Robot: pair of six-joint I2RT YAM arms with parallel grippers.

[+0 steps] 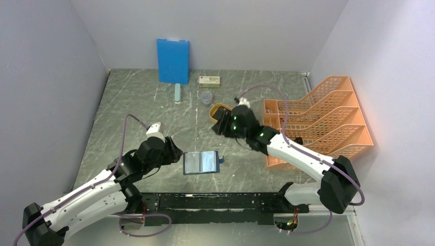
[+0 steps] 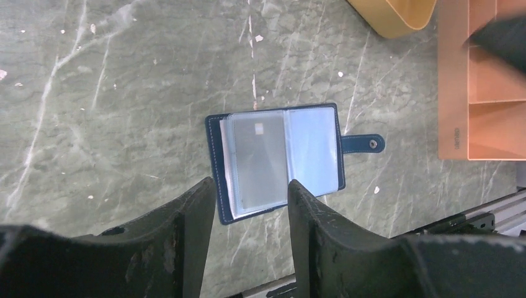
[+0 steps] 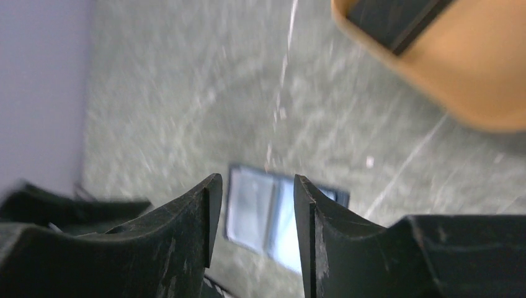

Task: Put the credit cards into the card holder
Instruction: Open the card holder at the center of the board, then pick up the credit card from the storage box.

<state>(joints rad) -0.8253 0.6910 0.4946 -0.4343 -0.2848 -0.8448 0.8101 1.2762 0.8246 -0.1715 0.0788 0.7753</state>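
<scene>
Left claw [image 2: 251, 186] ajar near card holder [image 2: 310, 149]

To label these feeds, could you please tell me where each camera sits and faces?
Top external: above and behind, looking down at the table; both arms show.
Left wrist: on the left gripper, looking down past its fingers at the card holder.
Right wrist: on the right gripper, tilted, blurred; its fingers and the tray show.
Shared: the card holder, in all three.
</scene>
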